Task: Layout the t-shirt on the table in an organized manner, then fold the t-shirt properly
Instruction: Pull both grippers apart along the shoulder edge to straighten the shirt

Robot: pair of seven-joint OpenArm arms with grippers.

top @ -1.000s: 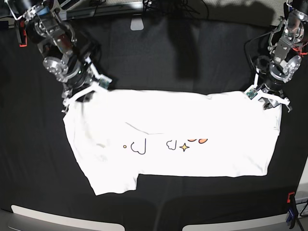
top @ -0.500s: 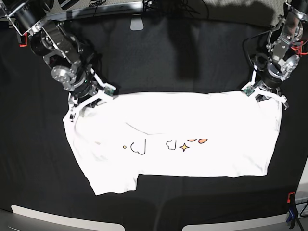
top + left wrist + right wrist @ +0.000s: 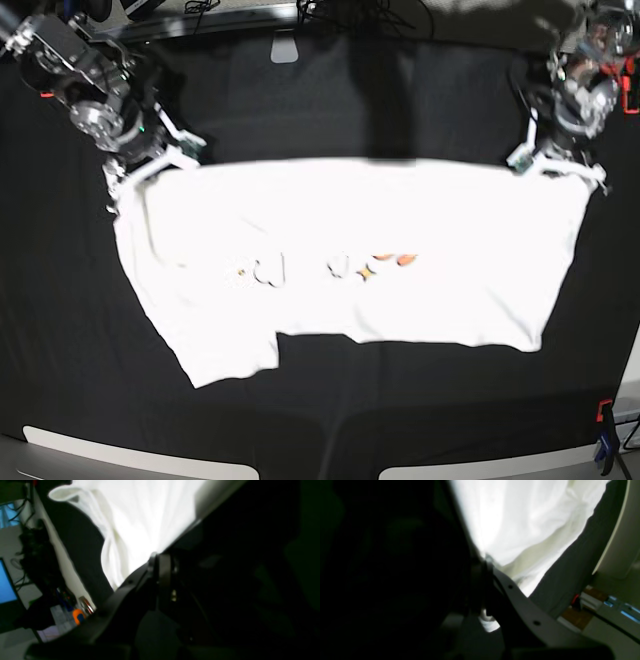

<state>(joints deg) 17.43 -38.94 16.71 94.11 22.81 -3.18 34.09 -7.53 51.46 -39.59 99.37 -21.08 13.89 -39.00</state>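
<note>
The white t-shirt (image 3: 340,250) is spread wide across the black table (image 3: 400,110), with small cartoon doodles near its middle. Its far edge is pulled taut in a straight line between both grippers. My right gripper (image 3: 140,172), on the base view's left, is shut on the shirt's far left corner. My left gripper (image 3: 560,165), on the base view's right, is shut on the far right corner. In the left wrist view the t-shirt (image 3: 140,517) fans out from the shut left gripper (image 3: 155,556). In the right wrist view the t-shirt (image 3: 520,517) runs out of the shut right gripper (image 3: 485,563).
A red clamp (image 3: 605,410) sits at the table's near right corner, and another red clamp (image 3: 44,92) shows at the far left. A white object (image 3: 285,48) lies at the far edge. Pale curved panels (image 3: 130,462) border the near edge.
Both grippers have shut on the shirt's far corners and drawn them up and toward the far side. The far edge is now straight and the whole shirt has shifted away.
</note>
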